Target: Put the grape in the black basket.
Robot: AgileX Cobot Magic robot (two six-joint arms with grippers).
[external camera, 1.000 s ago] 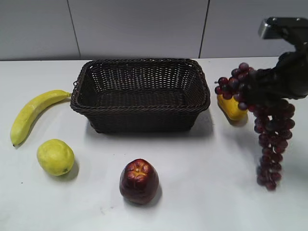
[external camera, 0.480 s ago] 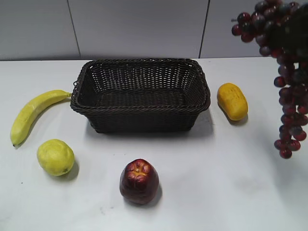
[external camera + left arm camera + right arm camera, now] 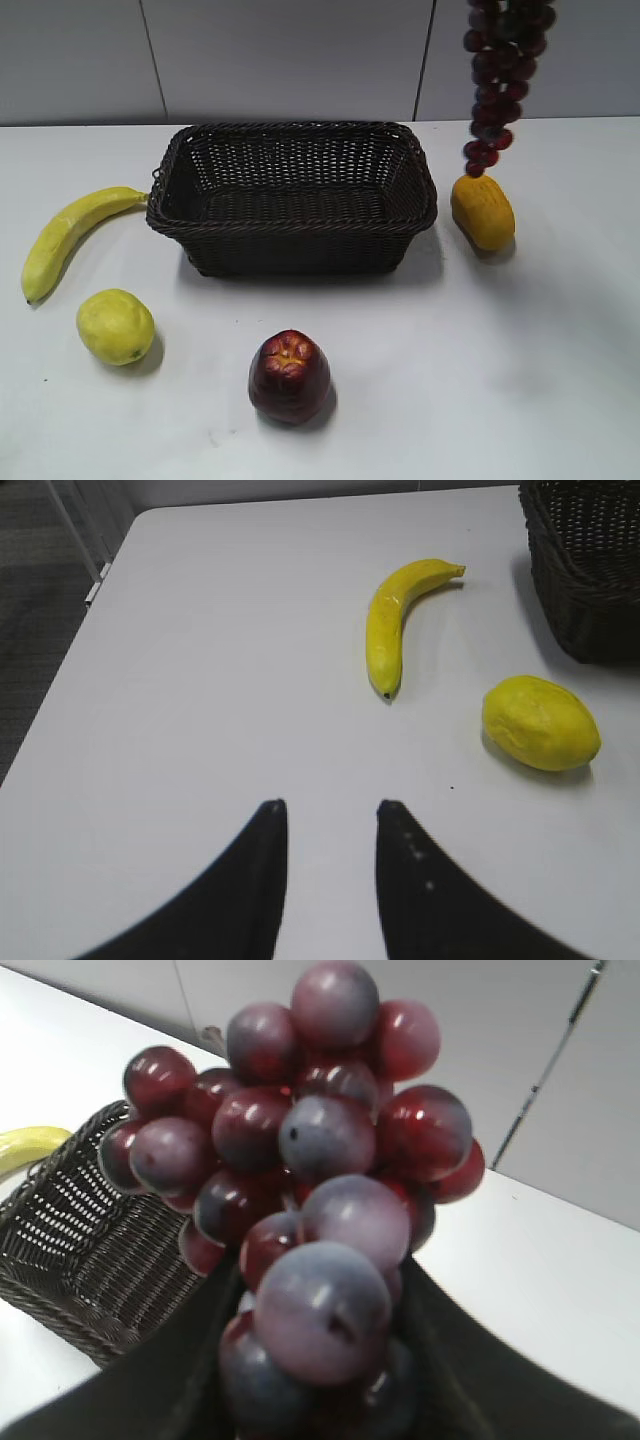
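The grape (image 3: pixel 500 80), a long dark purple-red bunch, hangs in the air from the top edge of the exterior view, to the right of the black basket (image 3: pixel 290 225) and above a yellow-orange fruit. The right gripper itself is out of that view above. In the right wrist view my right gripper (image 3: pixel 320 1360) is shut on the grape (image 3: pixel 310 1160), which fills the frame, with the black basket (image 3: pixel 70 1250) low at the left. The basket holds nothing. My left gripper (image 3: pixel 330 815) is open and empty over bare table.
A banana (image 3: pixel 65 235) and a yellow-green lemon-like fruit (image 3: pixel 115 325) lie left of the basket. A dark red apple (image 3: pixel 289 377) sits in front of it. A yellow-orange fruit (image 3: pixel 482 210) lies at its right. The basket's corner (image 3: pixel 590 570) shows in the left wrist view.
The grape has been lifted from near the table at the right, up and leftward, and now hangs from the top edge near the basket's right end. The right gripper has left the exterior view.
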